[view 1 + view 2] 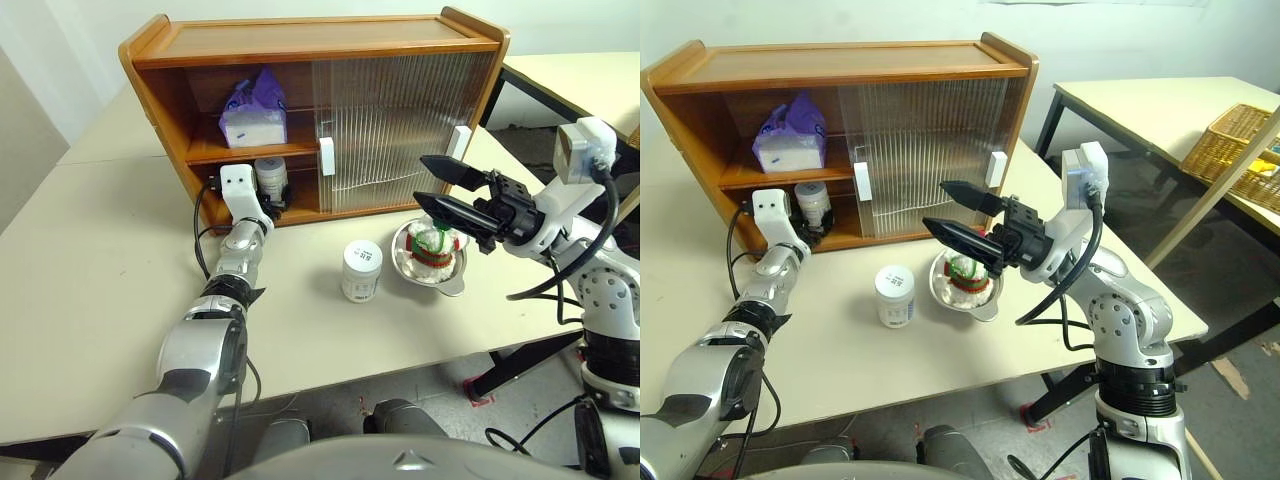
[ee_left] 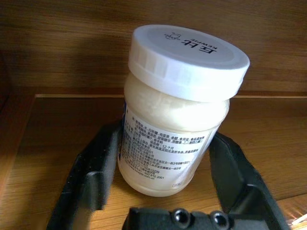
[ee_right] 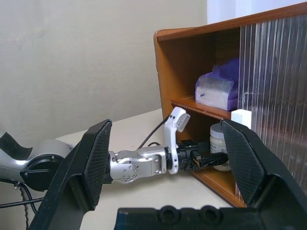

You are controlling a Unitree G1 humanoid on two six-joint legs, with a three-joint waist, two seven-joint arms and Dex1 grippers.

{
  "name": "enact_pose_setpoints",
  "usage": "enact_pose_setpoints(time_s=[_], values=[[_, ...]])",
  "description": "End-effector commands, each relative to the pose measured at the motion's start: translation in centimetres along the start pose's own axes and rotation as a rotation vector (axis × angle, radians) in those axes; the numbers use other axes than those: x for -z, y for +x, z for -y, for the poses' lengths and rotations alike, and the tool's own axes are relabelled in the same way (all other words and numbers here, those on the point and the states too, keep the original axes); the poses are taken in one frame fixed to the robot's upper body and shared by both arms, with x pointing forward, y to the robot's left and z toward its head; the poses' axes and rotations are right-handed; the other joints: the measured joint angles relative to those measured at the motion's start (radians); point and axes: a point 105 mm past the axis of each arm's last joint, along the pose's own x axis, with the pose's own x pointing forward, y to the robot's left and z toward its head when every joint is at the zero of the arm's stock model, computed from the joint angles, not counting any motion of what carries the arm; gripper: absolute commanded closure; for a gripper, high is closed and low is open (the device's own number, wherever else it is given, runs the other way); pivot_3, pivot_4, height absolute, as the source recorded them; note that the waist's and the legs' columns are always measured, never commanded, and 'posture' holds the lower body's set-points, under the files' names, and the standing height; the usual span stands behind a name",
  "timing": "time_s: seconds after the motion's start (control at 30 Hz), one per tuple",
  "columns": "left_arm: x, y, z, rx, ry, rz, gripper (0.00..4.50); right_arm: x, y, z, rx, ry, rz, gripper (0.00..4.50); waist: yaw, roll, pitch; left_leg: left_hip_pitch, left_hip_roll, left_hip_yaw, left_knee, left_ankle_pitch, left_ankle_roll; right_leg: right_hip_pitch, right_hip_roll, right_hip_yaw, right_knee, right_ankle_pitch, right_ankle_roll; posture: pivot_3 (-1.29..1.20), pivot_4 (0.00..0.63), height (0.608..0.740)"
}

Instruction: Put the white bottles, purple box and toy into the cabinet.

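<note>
The left gripper (image 2: pixel 158 191) reaches into the lower shelf of the cabinet (image 1: pixel 300 40), and a white bottle (image 2: pixel 175 110) stands upright on the shelf board between its fingers. In the left wrist view I see no clear gap on either side of the jar, so the jaws look closed on it; the jar seems already set down.

To do this step well: open the jaws, then pull the arm straight back, w/o touching the jar, so it is not tipped or dragged.

The purple box (image 1: pixel 254 108) lies on the upper shelf. The 2nd white bottle (image 1: pixel 361 271) waits on the table (image 1: pixel 100 250), and just beside it the toy (image 1: pixel 436 243) sits in a metal bowl (image 1: pixel 447 283).

The right gripper (image 1: pixel 438 185) hovers above the bowl, jaws wide, holding nothing. The right wrist view shows the left arm from the side, entering the shelf; the head views cannot show the contact.
</note>
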Motion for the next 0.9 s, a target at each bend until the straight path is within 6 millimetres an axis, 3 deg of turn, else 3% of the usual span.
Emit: enact_pose_setpoints(time_s=[0.03,0.27,0.87,0.9], values=[[0.7,-0.2,0.4,0.016,-0.018,-0.015,0.03,-0.1,0.2,-0.1,-0.008,-0.015,-0.007,0.0,0.0,0.0,0.0,0.0,0.0,0.0,0.0,0.0,0.0,0.0,0.0,0.0,0.0,0.0,0.0,-0.16,0.0,0.74],[-0.2,-0.7,-0.7,-0.01,-0.061,0.058,0.03,0.0,0.2,-0.1,-0.01,-0.011,-0.004,0.0,0.0,0.0,0.0,0.0,-0.001,0.0,0.0,0.0,0.0,0.0,-0.001,0.0,0.0,-0.001,0.0,-0.15,0.0,0.74],[-0.8,-3.9,-1.1,0.035,-0.045,0.161,0.03,0.3,0.5,-0.1,-0.02,0.0,0.001,0.0,0.003,0.0,0.0,0.0,-0.003,0.0,-0.001,0.0,0.0,0.0,-0.001,0.0,0.0,-0.001,0.0,-0.14,0.0,0.74],[-0.7,-4.1,-1.3,0.022,-0.049,0.157,0.21,0.3,0.5,-0.1,-0.02,0.0,0.002,0.0,0.003,0.0,0.0,0.0,-0.003,0.0,-0.001,0.0,0.0,0.0,-0.001,0.0,0.0,-0.001,0.0,-0.14,0.0,0.74]])
